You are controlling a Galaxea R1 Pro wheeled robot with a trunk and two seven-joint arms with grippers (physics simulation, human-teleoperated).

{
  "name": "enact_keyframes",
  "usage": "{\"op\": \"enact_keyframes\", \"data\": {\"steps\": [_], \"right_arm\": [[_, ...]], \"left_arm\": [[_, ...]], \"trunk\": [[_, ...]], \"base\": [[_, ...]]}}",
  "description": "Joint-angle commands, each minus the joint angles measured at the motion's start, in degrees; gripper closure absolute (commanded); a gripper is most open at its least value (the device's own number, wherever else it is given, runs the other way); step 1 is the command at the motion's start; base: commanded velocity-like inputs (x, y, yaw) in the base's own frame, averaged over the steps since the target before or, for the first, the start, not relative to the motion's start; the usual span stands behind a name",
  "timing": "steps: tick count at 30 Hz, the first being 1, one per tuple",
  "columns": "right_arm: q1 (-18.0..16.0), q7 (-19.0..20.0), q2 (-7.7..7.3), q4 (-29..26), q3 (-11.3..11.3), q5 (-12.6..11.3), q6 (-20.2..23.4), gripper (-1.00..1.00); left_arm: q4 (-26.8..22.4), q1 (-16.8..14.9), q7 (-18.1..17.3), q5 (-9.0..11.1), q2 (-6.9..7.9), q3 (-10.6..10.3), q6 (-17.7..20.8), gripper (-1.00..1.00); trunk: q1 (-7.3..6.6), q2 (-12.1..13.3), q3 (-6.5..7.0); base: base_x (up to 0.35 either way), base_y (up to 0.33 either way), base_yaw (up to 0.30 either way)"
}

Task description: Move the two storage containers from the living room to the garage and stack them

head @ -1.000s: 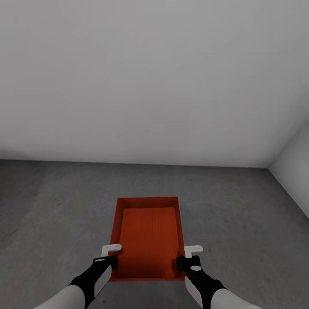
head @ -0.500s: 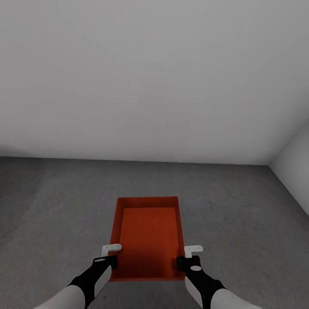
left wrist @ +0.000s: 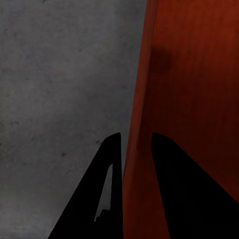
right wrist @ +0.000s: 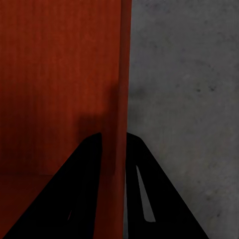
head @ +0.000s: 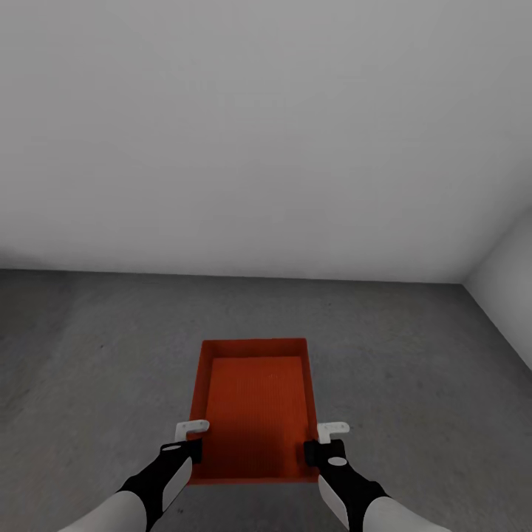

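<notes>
One red-orange open-topped storage container (head: 255, 406) lies lengthwise in front of me over the dark grey concrete floor (head: 96, 355) of the garage. I cannot tell whether it rests on the floor or hangs just above it. My left gripper (head: 193, 443) is shut on its left side wall near the close end. In the left wrist view the dark fingers (left wrist: 112, 164) straddle that wall of the container (left wrist: 194, 74). My right gripper (head: 314, 447) is shut on the right side wall, and the right wrist view shows its fingers (right wrist: 137, 164) clamping the wall of the container (right wrist: 59, 74).
A plain white wall (head: 258, 148) stands a short way beyond the container. A second white wall (head: 510, 295) meets it at the corner on the right. Bare concrete stretches to both sides of the container.
</notes>
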Motion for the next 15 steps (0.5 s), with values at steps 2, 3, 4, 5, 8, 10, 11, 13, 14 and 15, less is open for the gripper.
{"op": "enact_keyframes", "data": {"steps": [2, 3, 4, 5, 8, 10, 11, 13, 14, 15], "right_arm": [[0.0, -1.2, -0.05, 1.2, -1.1, -0.8, -0.4, 1.0], [0.0, -1.2, -0.05, 1.2, -1.1, -0.8, -0.4, 1.0], [0.0, -1.2, -0.05, 1.2, -1.1, -0.8, -0.5, 1.0], [0.0, -1.2, -0.05, 1.2, -1.1, -0.8, -0.5, 1.0], [0.0, -1.2, -0.05, 1.2, -1.1, -0.8, -0.5, 1.0], [0.0, -1.2, 0.06, 1.2, -1.0, -0.8, -0.5, 1.0], [0.0, -1.3, 0.1, 1.2, -1.0, -0.8, -0.5, 1.0], [0.0, -1.3, 0.06, 1.2, -1.1, -0.8, -0.3, 1.0], [0.0, -1.3, 0.04, 1.2, -1.1, -0.8, -0.2, 1.0], [0.0, -1.3, 0.04, 1.2, -1.1, -0.8, -0.2, 1.0]], "left_arm": [[-0.3, 0.0, 0.6, -0.6, 0.07, 0.6, -2.9, 1.0], [-0.3, 0.0, 0.6, -0.6, 0.07, 0.6, -2.9, 1.0], [-0.3, 0.0, 0.6, -0.6, 0.07, 0.6, -2.9, 1.0], [-0.3, -0.1, 0.6, -0.7, 0.07, 0.6, -2.9, 1.0], [-0.3, -0.1, 0.6, -0.6, 0.07, 0.6, -2.9, 1.0], [-0.3, -0.1, 0.6, -0.6, 0.07, 0.6, -2.9, 1.0], [-0.4, -0.1, 0.6, -0.6, 0.07, 0.6, -2.9, 1.0], [-0.4, -0.1, 0.6, -0.6, 0.07, 0.6, -2.9, 1.0], [-0.4, -0.1, 0.6, -0.6, 0.07, 0.6, -2.9, 1.0], [-0.4, -0.1, 0.6, -0.6, 0.07, 0.6, -2.9, 1.0]], "trunk": [[0.0, 0.0, -0.04], [0.0, 0.0, -0.04], [0.0, 0.0, -0.04], [0.0, 0.0, -0.04], [0.0, 0.0, -0.04], [0.0, 0.0, -0.04], [0.0, 0.0, -0.04], [0.0, 0.0, -0.19], [0.0, 0.0, -0.28], [0.0, 0.0, -0.37]], "base": [[0.0, 0.0, 0.0], [0.0, 0.0, 0.0], [0.0, 0.0, 0.0], [0.0, 0.0, 0.0], [0.0, 0.0, 0.0], [0.0, 0.0, 0.0], [0.0, 0.0, 0.0], [0.0, 0.0, 0.0], [0.0, 0.0, 0.0], [0.0, 0.0, 0.0]]}}
